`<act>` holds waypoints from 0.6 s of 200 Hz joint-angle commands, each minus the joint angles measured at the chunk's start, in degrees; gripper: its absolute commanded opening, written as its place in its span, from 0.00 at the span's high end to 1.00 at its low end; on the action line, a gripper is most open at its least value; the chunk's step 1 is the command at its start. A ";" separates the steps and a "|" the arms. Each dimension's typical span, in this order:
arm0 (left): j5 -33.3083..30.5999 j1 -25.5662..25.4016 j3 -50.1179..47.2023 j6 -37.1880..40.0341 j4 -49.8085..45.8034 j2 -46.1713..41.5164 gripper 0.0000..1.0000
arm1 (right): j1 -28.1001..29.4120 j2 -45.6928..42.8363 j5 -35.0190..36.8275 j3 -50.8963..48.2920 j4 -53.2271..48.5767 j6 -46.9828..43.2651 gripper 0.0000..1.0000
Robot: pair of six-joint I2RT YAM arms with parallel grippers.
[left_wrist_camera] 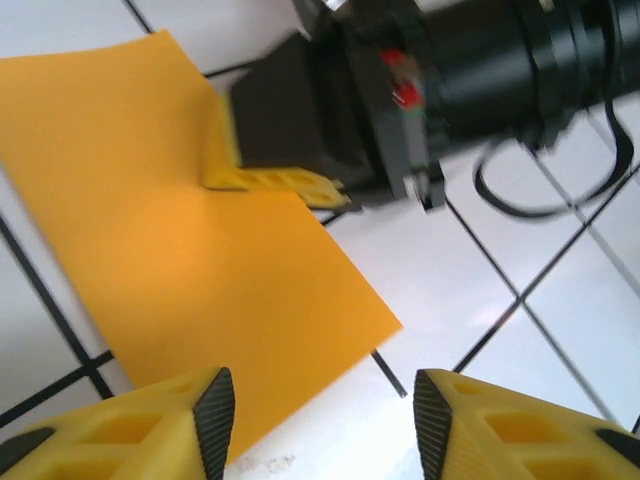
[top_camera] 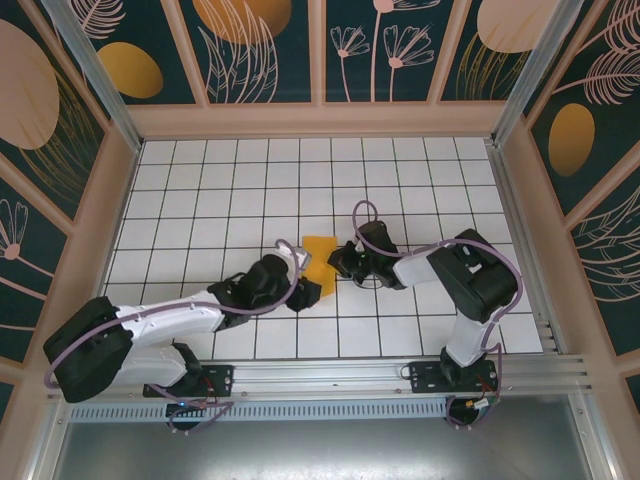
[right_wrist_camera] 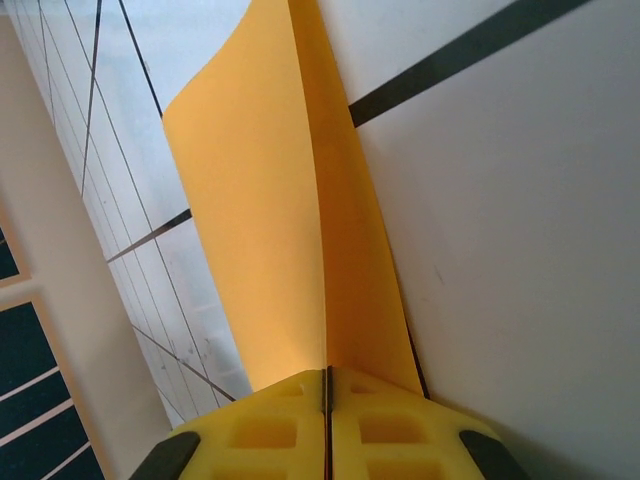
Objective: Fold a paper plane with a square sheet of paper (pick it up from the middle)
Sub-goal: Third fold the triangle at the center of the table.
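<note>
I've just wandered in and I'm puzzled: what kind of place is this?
Probably a robot test booth: a left arm and right arm bolted to a metal rail, a white gridded table, and printed leaf-pattern walls closing it in.

Saw thin, smooth, matt paper in the square sheet of paper. Found moulded yellow plastic, faintly shiny, on the left gripper, with dull black pads. Noted glossy white table tiles and a brushed metal rail.
</note>
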 commanded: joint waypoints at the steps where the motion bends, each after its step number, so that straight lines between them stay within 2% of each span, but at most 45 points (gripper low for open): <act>1: -10.76 -5.25 4.69 5.31 -4.09 3.36 0.43 | 0.35 -2.22 1.35 1.85 -1.72 -0.40 0.90; 43: -19.66 -11.97 10.26 10.57 -6.84 11.19 0.37 | 0.31 -1.66 0.93 2.58 -2.45 -1.15 0.89; 59: -21.86 -13.34 12.30 11.87 -8.46 14.35 0.32 | 0.40 -1.41 0.71 2.84 -2.58 -1.26 0.89; 82: -27.14 -14.43 13.04 12.55 -9.86 17.14 0.33 | 0.24 -1.47 0.74 3.02 -3.04 -1.59 0.89; 106: -30.45 -14.41 12.55 11.64 -9.43 17.59 0.42 | 0.31 -1.38 0.49 2.85 -3.15 -1.79 0.89; 120: -29.98 -14.41 11.97 11.09 -7.99 16.83 0.54 | 0.30 -1.40 0.54 2.82 -3.54 -2.12 0.88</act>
